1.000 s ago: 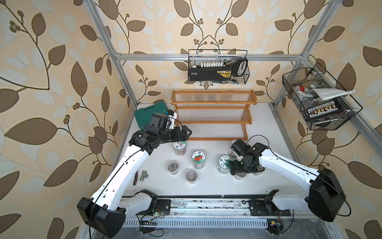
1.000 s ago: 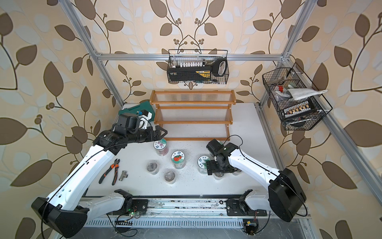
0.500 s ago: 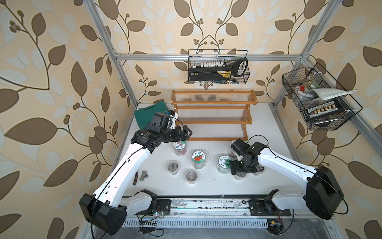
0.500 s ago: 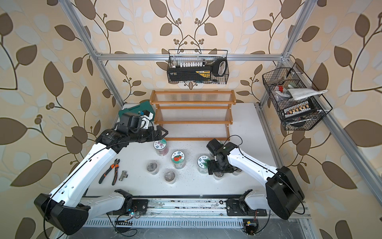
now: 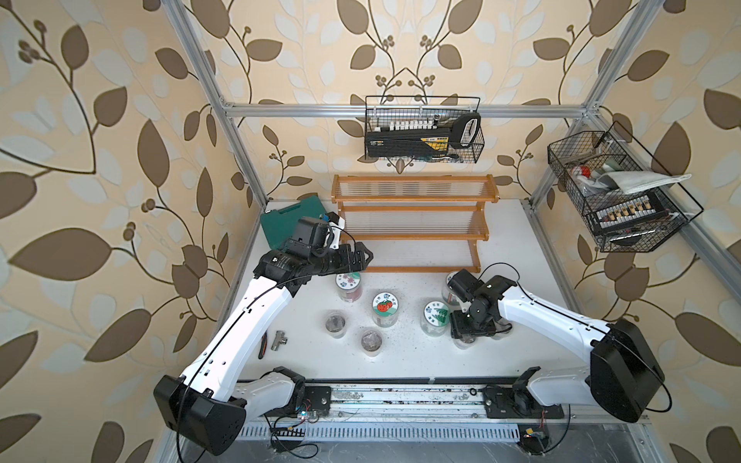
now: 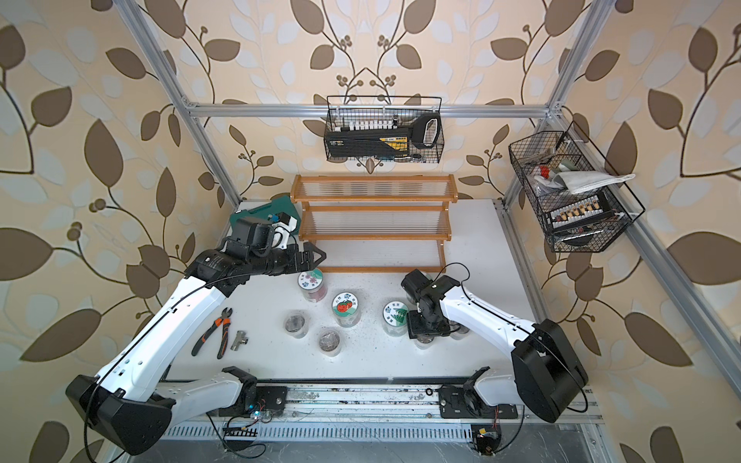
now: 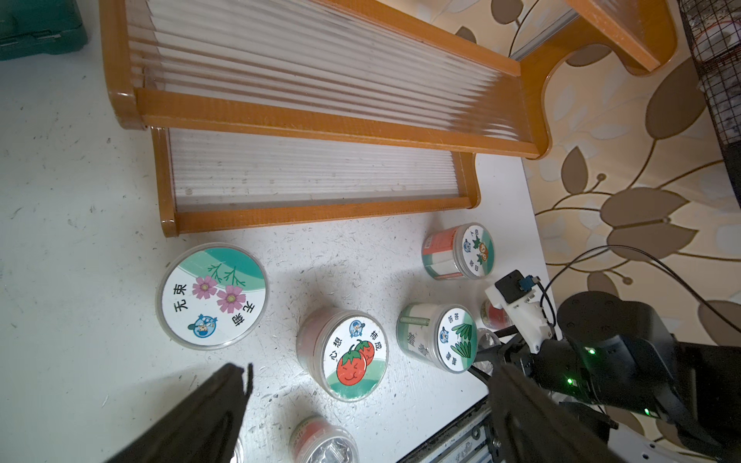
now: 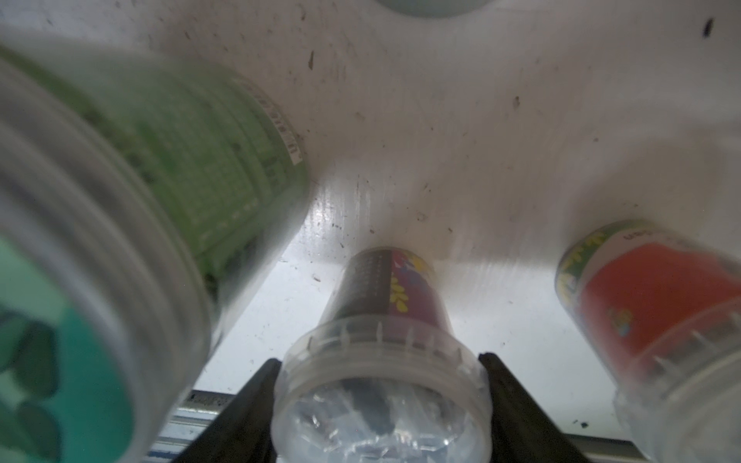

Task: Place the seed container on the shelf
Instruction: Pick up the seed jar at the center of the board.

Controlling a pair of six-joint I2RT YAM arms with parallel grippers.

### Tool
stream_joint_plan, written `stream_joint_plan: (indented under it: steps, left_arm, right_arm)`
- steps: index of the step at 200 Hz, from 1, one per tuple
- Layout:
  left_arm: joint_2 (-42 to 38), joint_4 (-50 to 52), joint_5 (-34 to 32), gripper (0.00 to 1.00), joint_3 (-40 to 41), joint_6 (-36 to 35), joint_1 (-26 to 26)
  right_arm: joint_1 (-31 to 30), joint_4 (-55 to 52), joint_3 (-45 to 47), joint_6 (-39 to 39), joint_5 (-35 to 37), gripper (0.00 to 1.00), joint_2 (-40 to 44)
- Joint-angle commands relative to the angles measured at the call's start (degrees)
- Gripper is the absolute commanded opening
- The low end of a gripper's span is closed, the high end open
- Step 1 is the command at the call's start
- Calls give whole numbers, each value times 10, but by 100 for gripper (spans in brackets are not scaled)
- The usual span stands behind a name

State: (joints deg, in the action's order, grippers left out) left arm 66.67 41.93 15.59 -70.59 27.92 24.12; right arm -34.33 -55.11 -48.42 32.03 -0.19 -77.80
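Note:
A small seed container (image 8: 385, 296) with a clear ribbed lid and a dark purple label stands on the white table. My right gripper (image 8: 379, 360) is down over it, both black fingers pressed against the sides of the lid. In both top views the right gripper (image 5: 467, 332) (image 6: 426, 329) covers most of this container (image 5: 465, 344) (image 6: 424, 341). The orange-brown shelf (image 5: 413, 236) (image 6: 373, 236) (image 7: 320, 120) stands at the back with bare tiers. My left gripper (image 5: 361, 258) (image 6: 316, 256) (image 7: 369, 373) hovers open above the flower-lid jar (image 5: 348, 282), holding nothing.
Around it stand a tomato-lid jar (image 5: 384, 305), a green-leaf jar (image 5: 436, 314) close beside the right gripper, a red-label jar (image 8: 641, 304) and two small jars (image 5: 335, 322) (image 5: 371, 340). Pliers (image 6: 218, 332), a metal fitting (image 6: 240, 340), a green case (image 5: 288, 220) and two wire baskets (image 5: 423, 132) (image 5: 617, 200) are also present.
The right gripper's fingers have closed in from wide open onto the small container's lid. The left arm has shifted only slightly and stays open.

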Motion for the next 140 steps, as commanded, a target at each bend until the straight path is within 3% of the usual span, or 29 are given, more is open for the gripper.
stream_joint_plan:
  steps: [1, 28, 61, 106, 140]
  left_arm:
    - [-1, -10, 13, 98, -17, -4, 3]
    - [-6, -28, 29, 98, -10, -9, 13]
    - [-19, -58, 9, 98, -7, -35, 70]
    - [-24, -142, -53, 98, 14, -76, 187]
    - [-44, -268, -61, 98, 79, -181, 292]
  right_arm:
    - [2, -29, -20, 2, 9, 64, 13]
    - [2, -75, -58, 0, 13, 63, 40]
    - [1, -146, -119, -16, 11, 62, 71]
    - [-12, -238, -235, -34, 12, 61, 97]
    - [-38, -291, -322, -34, 15, 61, 88]
